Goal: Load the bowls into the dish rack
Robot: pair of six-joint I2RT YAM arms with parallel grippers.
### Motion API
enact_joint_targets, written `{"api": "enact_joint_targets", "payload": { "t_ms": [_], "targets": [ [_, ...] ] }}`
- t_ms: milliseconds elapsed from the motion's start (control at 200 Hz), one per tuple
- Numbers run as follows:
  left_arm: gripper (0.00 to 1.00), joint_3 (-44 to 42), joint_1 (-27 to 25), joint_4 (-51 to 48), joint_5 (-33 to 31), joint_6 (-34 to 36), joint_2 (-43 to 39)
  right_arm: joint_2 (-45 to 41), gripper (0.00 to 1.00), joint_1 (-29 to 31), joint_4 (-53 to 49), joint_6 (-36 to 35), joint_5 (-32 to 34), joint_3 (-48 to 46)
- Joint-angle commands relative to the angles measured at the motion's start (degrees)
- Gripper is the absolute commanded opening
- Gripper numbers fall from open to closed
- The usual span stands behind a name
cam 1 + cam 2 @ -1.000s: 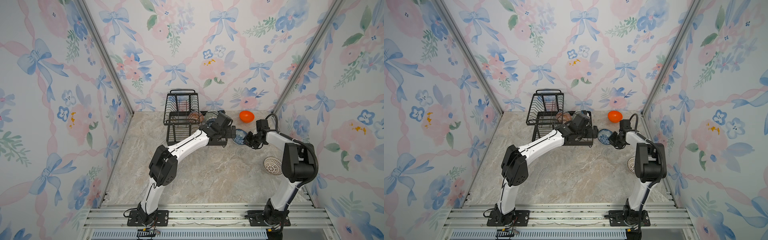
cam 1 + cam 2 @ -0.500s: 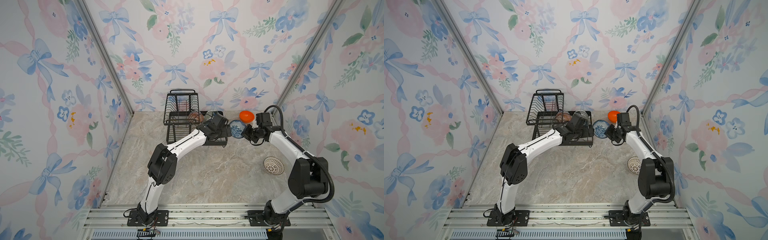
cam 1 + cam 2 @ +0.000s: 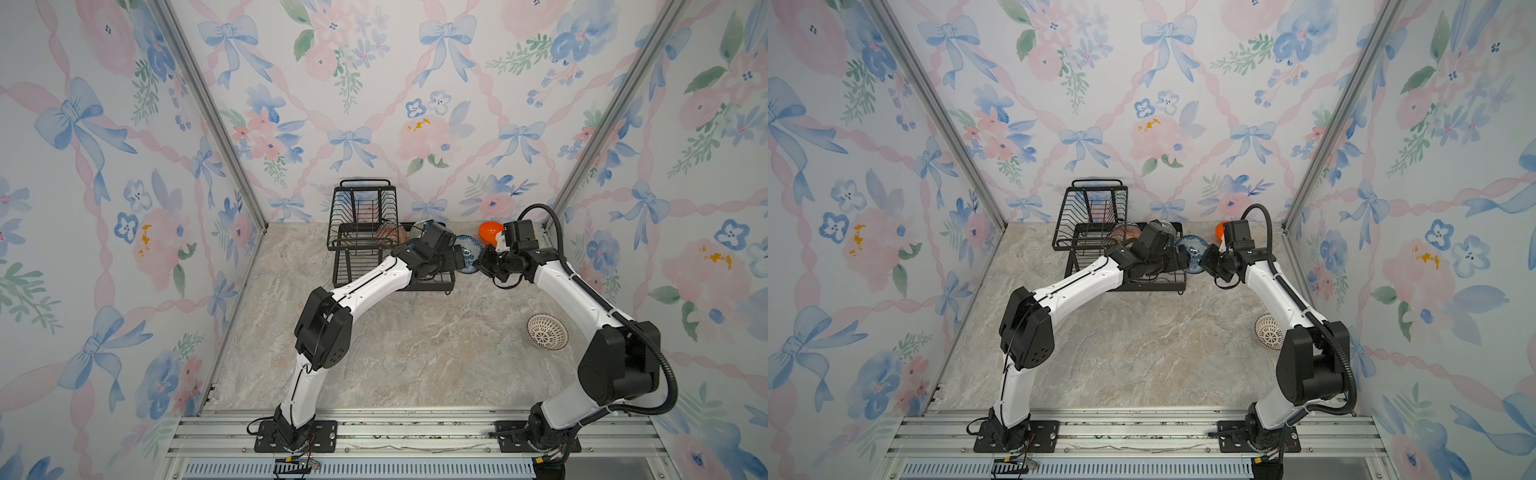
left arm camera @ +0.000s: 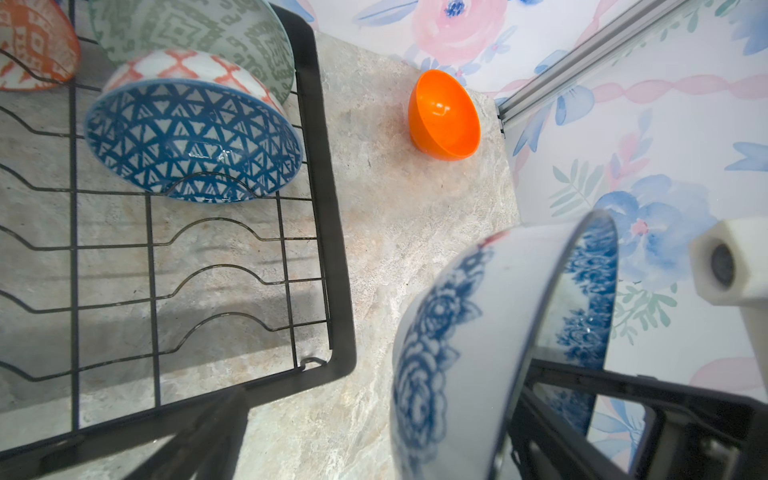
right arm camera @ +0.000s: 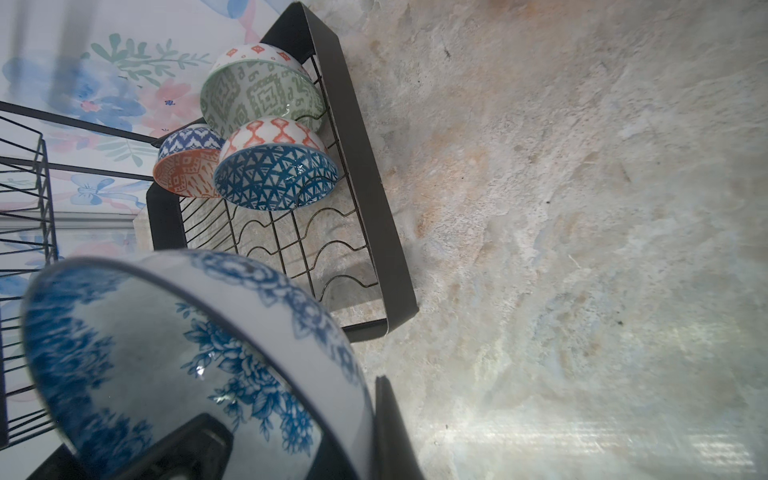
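Six bowls in all, and you hold one. The blue-floral bowl [image 5: 187,353] hangs on edge off the table, its rim pinched in your right gripper [image 3: 485,260] with one finger inside and one outside.

Your left gripper [image 3: 456,258] faces it from the opposite side with its jaws spread wide. It sits close against the bowl, though contact cannot be made out.

Just beyond the left gripper, the dish rack [image 4: 332,249] carries three bowls in its lower tier. The dark-blue geometric bowl [image 4: 191,141] stands tilted in the wavy dividers. The grey-green bowl [image 4: 187,29] is right behind it and the orange-and-white bowl [image 4: 29,45] beside them.

Two bowls remain on the table. The plain orange bowl [image 3: 489,230] sits just behind your right gripper, toward the back corner. The lattice bowl [image 3: 547,331] stands upright, well in front of that gripper beside the arm's elbow.

Everything rests on one marbled beige tabletop [image 3: 415,353]. It is enclosed on three sides by walls [image 3: 374,83] papered with blue bows and pink flowers. An aluminium rail [image 3: 415,432] at the near edge anchors both arms.
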Motion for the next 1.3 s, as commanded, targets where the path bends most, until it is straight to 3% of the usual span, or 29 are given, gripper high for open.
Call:
{"api": "enact_joint_targets", "payload": {
  "t_ms": [0,280,510,635,745,830,1080,1290],
  "targets": [
    [0.96,1.00,0.86,-0.31,1.06,-0.62,-0.38,-2.50,0.00,0.96,0.57,0.42,0.41,2.16],
    [0.64,0.87,1.14,-0.32,2.06,-0.43,-0.42,-2.87,0.00,2.02,0.31,0.48,2.83,3.10],
    [0.48,0.91,1.14,-0.31,3.16,-0.70,-0.33,-3.29,0.01,2.38,-1.90,-0.08,7.00,3.57],
    [0.32,1.42,1.06,-0.30,3.87,-1.04,0.17,-3.65,0.02,2.38,-2.00,-0.03,8.09,3.23],
    [0.29,1.87,0.82,-0.30,4.32,-1.32,0.64,-3.66,0.02,2.60,-2.02,0.29,8.33,3.22],
    [0.15,2.42,0.69,-0.31,4.57,-1.24,0.98,-3.82,0.03,2.97,-1.96,0.26,8.67,3.21],
    [0.00,2.42,0.62,-0.31,4.11,-1.28,0.69,-3.00,0.12,3.00,-2.58,0.32,8.82,4.64],
    [0.00,1.29,0.70,-0.30,1.37,-1.67,-0.84,-2.69,0.27,2.89,-3.67,0.10,8.12,6.15]
  ]
}}
